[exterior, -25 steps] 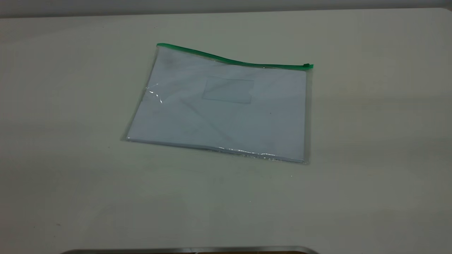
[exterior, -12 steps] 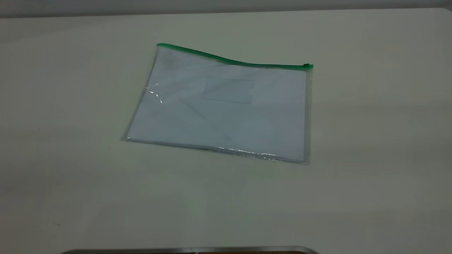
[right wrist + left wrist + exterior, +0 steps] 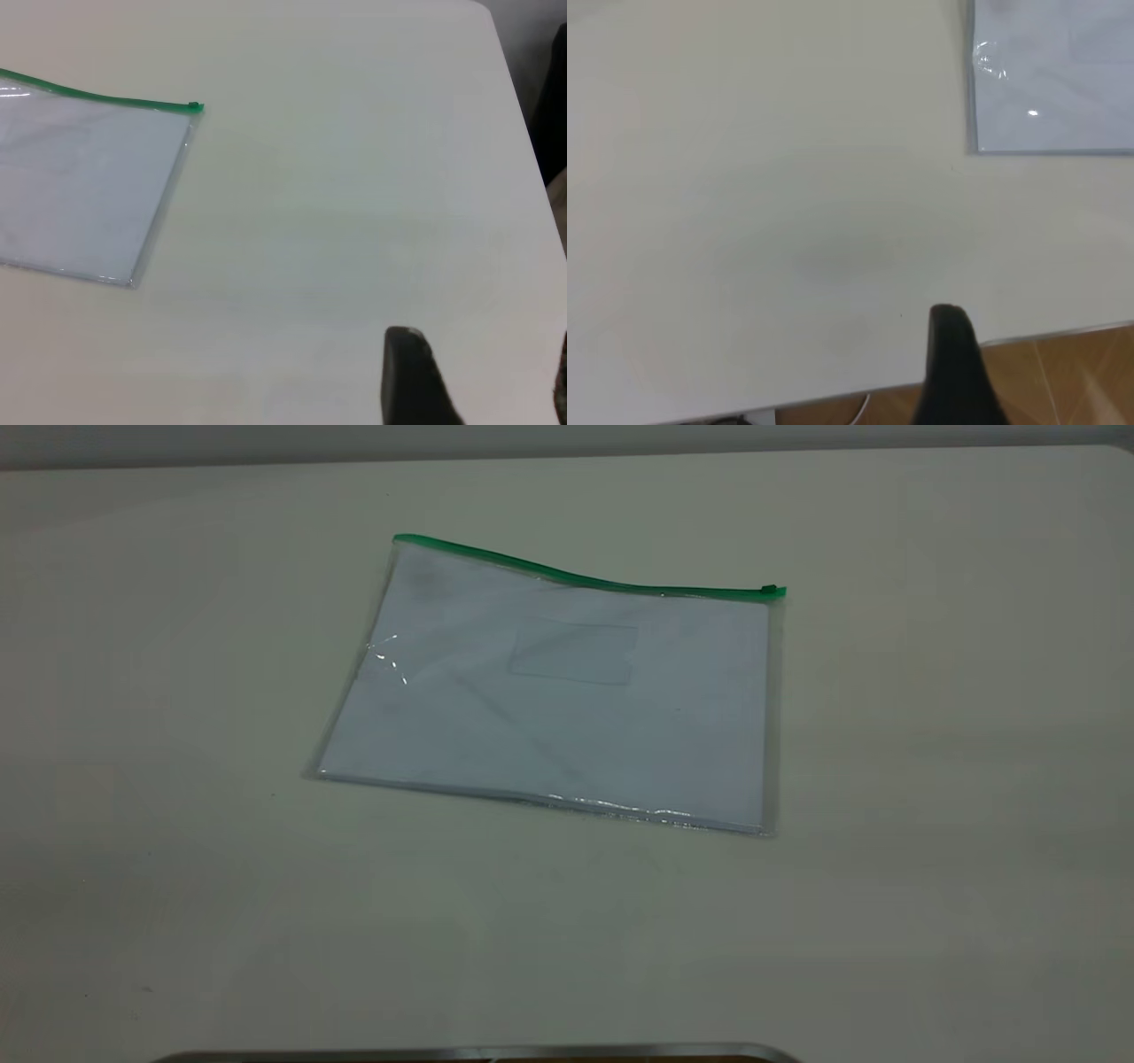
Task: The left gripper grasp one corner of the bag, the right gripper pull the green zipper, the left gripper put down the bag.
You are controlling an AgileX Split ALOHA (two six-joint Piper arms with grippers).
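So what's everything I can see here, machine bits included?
Large flat clear plastic bag: one, transparent with white paper showing through, lying flat near the middle of the table.
Narrow green zipper strip: one, bright green, along the bag's far long edge, bulging up a little toward its left end.
Small green slider: one, darker green, at the right end of the strip.
Clear card pocket: one, transparent, on the bag's upper face near the zipper.
Pale table: one, off-white, under everything.
Left end effector: one dark finger tip showing in its own wrist view, over the table's near edge, away from the bag.
Right end effector: two dark finger tips showing in its own wrist view, off to the bag's right.
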